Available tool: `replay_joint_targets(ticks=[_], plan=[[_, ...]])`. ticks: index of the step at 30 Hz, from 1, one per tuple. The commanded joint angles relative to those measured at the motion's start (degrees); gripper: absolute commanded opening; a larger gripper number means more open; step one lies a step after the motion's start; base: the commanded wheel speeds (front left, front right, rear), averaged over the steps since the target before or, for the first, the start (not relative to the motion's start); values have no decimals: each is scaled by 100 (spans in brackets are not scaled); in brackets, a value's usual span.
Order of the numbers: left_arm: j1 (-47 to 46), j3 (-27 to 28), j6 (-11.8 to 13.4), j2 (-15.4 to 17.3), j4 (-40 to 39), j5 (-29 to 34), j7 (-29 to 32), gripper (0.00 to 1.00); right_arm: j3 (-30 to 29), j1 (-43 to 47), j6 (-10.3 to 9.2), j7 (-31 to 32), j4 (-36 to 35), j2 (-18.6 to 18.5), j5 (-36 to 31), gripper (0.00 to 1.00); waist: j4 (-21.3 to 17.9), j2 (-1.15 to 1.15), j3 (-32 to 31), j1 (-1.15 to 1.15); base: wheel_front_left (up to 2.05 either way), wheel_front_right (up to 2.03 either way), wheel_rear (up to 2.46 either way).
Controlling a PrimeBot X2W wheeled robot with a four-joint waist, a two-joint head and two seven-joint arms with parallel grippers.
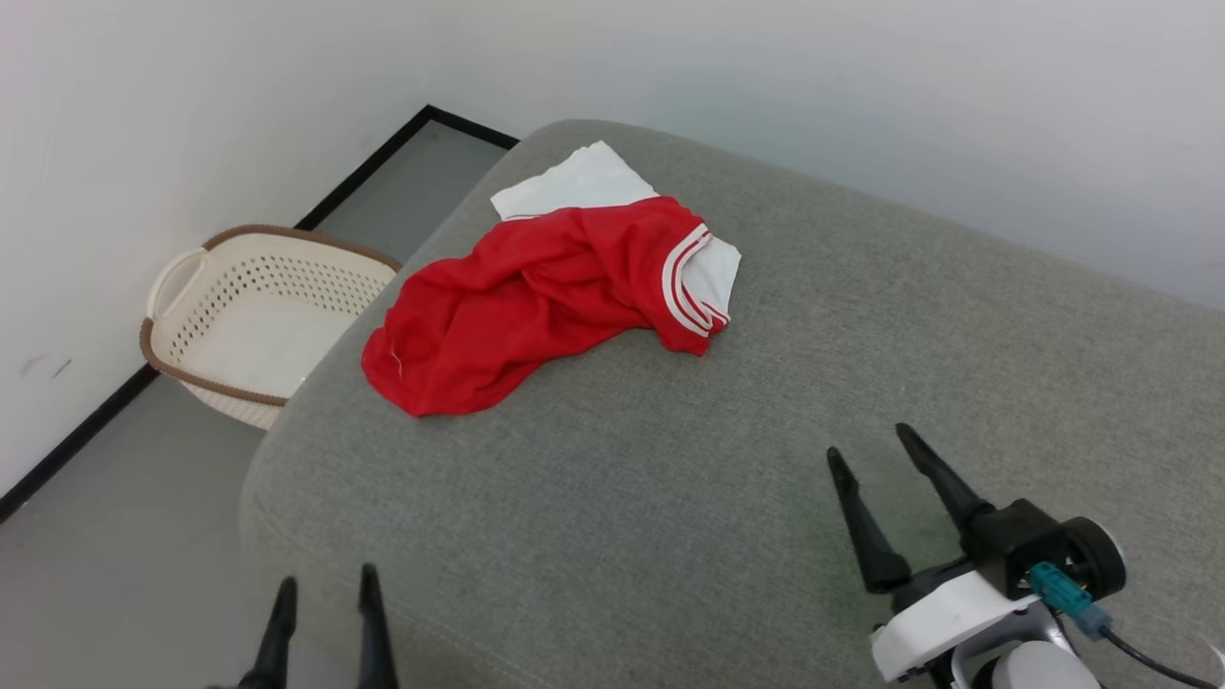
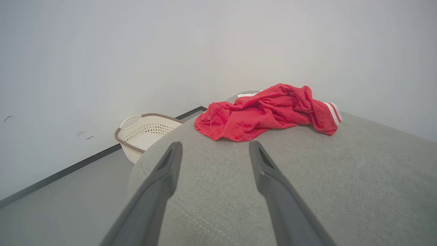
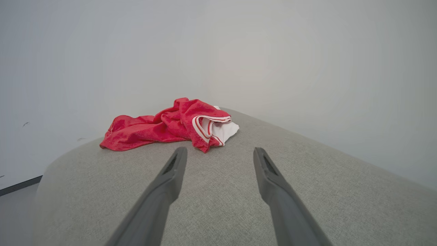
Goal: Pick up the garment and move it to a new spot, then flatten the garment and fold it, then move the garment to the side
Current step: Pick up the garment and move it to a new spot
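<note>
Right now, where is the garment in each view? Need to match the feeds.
Head view: garment upper centre-left, on the grey cushion.
Left wrist view: garment right of centre, mid-height.
Right wrist view: garment left of centre, mid-height.
Shared landmark: the white striped band at the garment's right end in all three.

The right jaws had two long, black, tapering fingers (image 1: 866, 536) with pointed tips, set in a black block (image 1: 1005, 536). Behind it sat a white moulded wrist shell (image 1: 943, 622) and a round black housing (image 1: 1096, 560) with a pale face. A teal connector (image 1: 1057, 586) plugged in beside it, with a thin black cable (image 1: 1148, 662) running off. The left jaws had two slim black fingers (image 1: 278, 632). In the wrist views the fingers (image 2: 153, 198) (image 3: 160, 198) looked smooth and dark grey, each with a shallow slot near its tip.
</note>
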Motion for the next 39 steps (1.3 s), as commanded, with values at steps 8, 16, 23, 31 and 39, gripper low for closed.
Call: replay_joint_targets(ticks=[8,16,23,31,39], plan=[[-1461,-77,-866,130,320,280,-7,100,-472,390,-8,-24,-349,76,-190,100,-99,0,117,0,0,0,0],[-3166,92,-1127,686,754,208,-7,100,-413,412,-8,-24,-785,228,-499,100,-890,0,591,0,0,0,0],[-4600,40,-1200,1440,1831,-365,9,100,-126,68,-8,-24,-910,309,-579,100,-1698,0,1057,0,0,0,0],[-5989,-1109,-1186,2554,3619,-2154,961,100,52,-275,-8,-24,-973,359,-514,100,-2291,0,1503,0,0,0,0],[-6482,-2111,-1187,3273,4451,-4020,2987,100,270,-528,-8,-24,-1042,361,-386,100,-2732,0,1859,0,0,0,0]])
